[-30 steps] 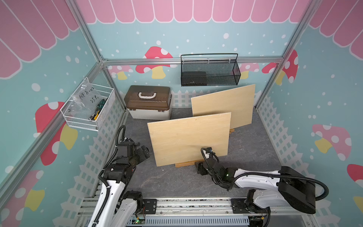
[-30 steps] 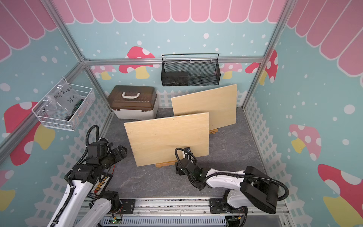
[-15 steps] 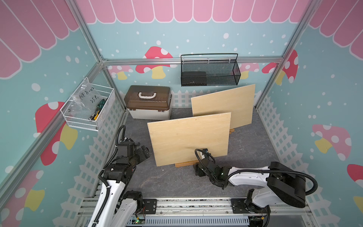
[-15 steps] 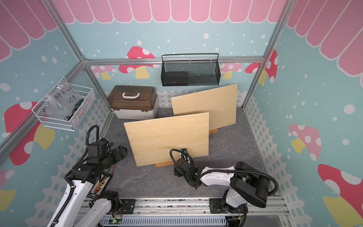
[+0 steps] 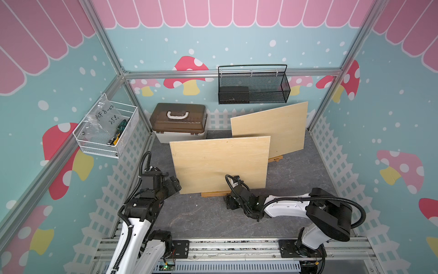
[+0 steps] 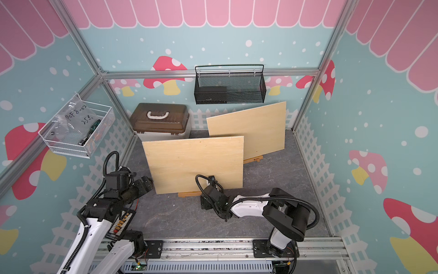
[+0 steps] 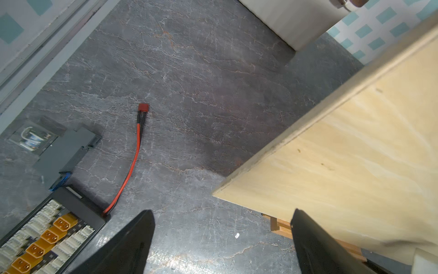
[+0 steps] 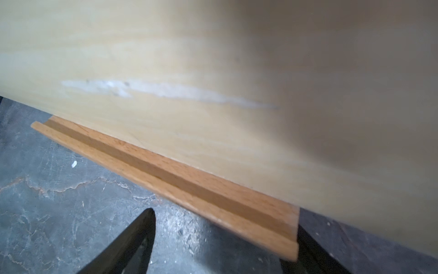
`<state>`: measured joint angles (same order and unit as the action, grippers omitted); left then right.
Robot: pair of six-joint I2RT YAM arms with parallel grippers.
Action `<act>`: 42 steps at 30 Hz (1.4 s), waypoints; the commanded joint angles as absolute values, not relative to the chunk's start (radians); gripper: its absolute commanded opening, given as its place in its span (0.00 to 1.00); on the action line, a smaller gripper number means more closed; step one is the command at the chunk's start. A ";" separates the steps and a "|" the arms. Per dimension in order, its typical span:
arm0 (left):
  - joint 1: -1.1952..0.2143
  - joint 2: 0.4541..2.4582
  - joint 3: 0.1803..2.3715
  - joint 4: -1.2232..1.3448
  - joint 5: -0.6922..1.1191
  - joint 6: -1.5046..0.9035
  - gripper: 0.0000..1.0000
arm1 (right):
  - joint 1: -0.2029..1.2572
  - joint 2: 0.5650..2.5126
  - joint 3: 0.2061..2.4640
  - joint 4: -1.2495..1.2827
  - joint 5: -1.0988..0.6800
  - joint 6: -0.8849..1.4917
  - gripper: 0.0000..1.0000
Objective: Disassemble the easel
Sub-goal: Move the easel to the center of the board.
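Observation:
Two plywood boards stand on small wooden easels. The front board (image 5: 219, 163) (image 6: 194, 163) rests in its easel's ledge (image 5: 213, 194) (image 8: 166, 175); the back board (image 5: 270, 128) leans on another easel (image 5: 276, 158). My right gripper (image 5: 231, 202) (image 8: 222, 220) lies low on the floor, open, and the ledge's right end reaches in between its fingers (image 8: 132, 246) without being clamped. My left gripper (image 5: 176, 186) (image 7: 221, 213) hangs open by the front board's lower left corner (image 7: 355, 154), holding nothing. The easel frames behind the boards are hidden.
A brown-lidded storage box (image 5: 179, 121) sits at the back left. A black mesh basket (image 5: 253, 87) hangs on the back wall and a white wire basket (image 5: 106, 132) on the left wall. A connector board (image 7: 42, 239) with a red wire (image 7: 135, 151) lies on the floor.
My right arm has slid left along the floor, pushing the front easel and its board along with it. The left arm has not moved.

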<state>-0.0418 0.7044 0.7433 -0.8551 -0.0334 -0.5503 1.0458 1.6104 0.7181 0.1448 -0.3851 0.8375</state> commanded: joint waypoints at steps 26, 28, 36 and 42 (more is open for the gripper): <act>-0.044 0.693 0.803 -0.889 -0.071 -0.485 0.95 | 0.927 1.743 0.908 0.225 -0.410 0.753 0.82; -0.037 0.687 0.800 -0.874 -0.068 -0.466 0.96 | 0.920 1.736 0.907 0.216 -0.425 0.744 0.83; 0.046 0.643 0.708 -0.671 0.096 -0.387 0.99 | 0.889 1.595 0.797 0.149 -0.519 0.690 0.86; 0.087 0.680 0.713 -0.632 0.204 -0.281 1.00 | 0.800 1.396 0.686 0.074 -0.634 0.589 0.90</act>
<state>0.0715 0.6701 0.7109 -0.6834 0.1268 -0.3607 0.8368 1.4639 0.7208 0.1211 -0.5911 0.6579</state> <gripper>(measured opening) 0.994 0.897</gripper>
